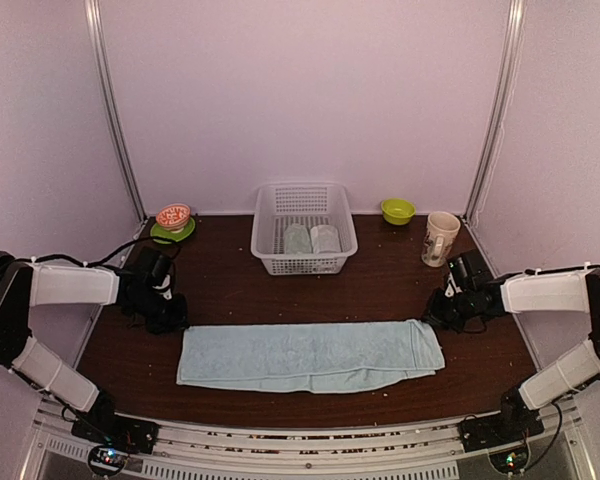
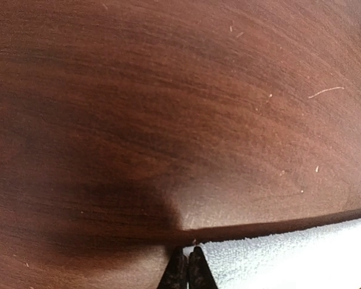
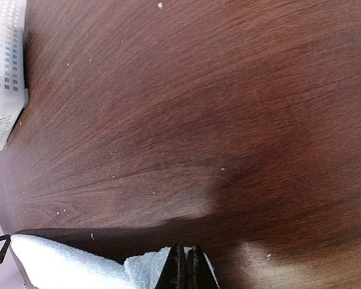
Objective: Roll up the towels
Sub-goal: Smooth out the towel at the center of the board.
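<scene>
A large light blue towel [image 1: 310, 355] lies folded into a long strip across the front of the dark wood table [image 1: 380, 280]. My left gripper [image 1: 175, 325] sits low at the strip's far left corner. In the left wrist view the left gripper [image 2: 188, 268] is shut, with the corner of the towel [image 2: 289, 259] pinched between its tips. My right gripper [image 1: 435, 320] is at the far right corner. In the right wrist view the right gripper [image 3: 186, 265] is shut on a fold of the towel [image 3: 60, 265]. Two rolled towels, pale green [image 1: 298, 238] and greyish-white [image 1: 325, 238], stand in the basket.
The white lattice basket [image 1: 265, 215] stands at the back centre, and its corner shows as the basket [image 3: 3, 72] in the right wrist view. An orange bowl on a green plate [image 1: 173, 216] is back left. A green bowl [image 1: 397, 210] and a mug [image 1: 440, 238] are back right.
</scene>
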